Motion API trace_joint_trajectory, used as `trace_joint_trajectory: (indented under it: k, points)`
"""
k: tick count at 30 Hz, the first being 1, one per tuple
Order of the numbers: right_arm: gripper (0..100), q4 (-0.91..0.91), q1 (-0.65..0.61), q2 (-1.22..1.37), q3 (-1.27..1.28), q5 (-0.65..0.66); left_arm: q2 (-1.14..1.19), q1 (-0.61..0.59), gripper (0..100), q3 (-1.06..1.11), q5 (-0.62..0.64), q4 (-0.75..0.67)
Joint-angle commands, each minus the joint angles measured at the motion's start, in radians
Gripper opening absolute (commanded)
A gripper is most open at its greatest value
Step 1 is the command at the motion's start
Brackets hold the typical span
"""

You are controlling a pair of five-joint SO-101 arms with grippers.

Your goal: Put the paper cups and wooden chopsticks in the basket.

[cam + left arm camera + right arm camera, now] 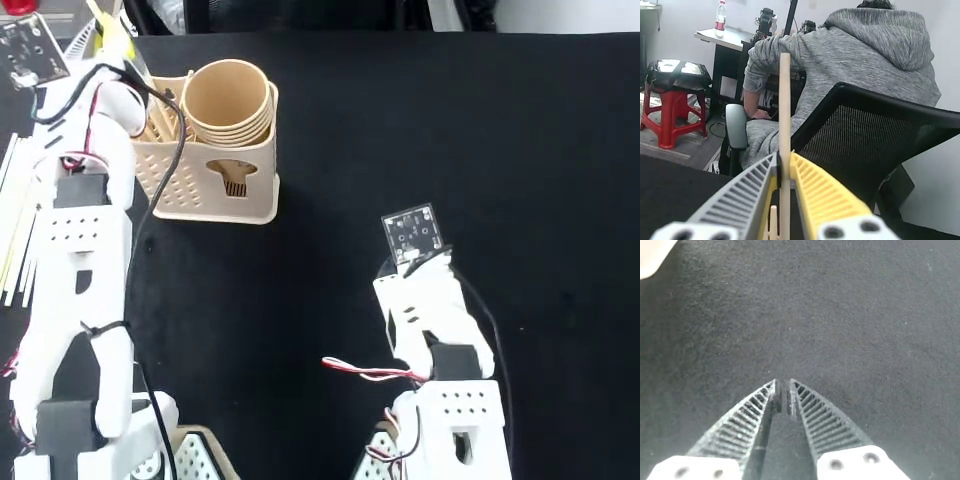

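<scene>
Right end effector (pixel 782 390): tips together, empty, over the dark surface (pixel 470 140). Left end effector (pixel 784 162): clamped on an upright chopstick (pixel 785 100), beside the basket (pixel 205 195) (cups (pixel 230 100) stacked inside). Step, as judged: depositing the chopstick. Next move calls for lowering it beside the cups, then letting go.

Bright, even light falls on the matte black table (pixel 420 120), shadows soft.

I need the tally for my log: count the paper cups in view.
5, going by the visible rims; more may be hidden lower in the stack. All the paper cups are nested in one stack, standing in the basket.
</scene>
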Motion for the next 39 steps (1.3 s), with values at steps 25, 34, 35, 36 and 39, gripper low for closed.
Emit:
trace_joint_trajectory:
  k: [25, 34, 35, 36, 39]
  points:
    - [4.2, -0.018, -0.005, -0.015, -0.010, 0.012, 0.468, -0.430, 23, -0.808, -0.552, 1.122]
    - [4.2, -0.018, -0.005, -0.015, -0.008, 0.012, 0.977, -0.435, 23, -1.082, -0.706, 1.068]
    - [4.2, -0.018, -0.005, -0.015, -0.008, 0.012, 1.043, -0.433, 23, -1.122, -0.713, 1.069]
    - [4.2, -0.018, -0.005, -0.015, -0.007, 0.012, 1.109, -0.432, 23, -1.168, -0.718, 1.073]
    - [4.2, -0.018, -0.005, -0.015, -0.007, 0.012, 1.281, -0.432, 23, -1.323, -0.717, 1.080]
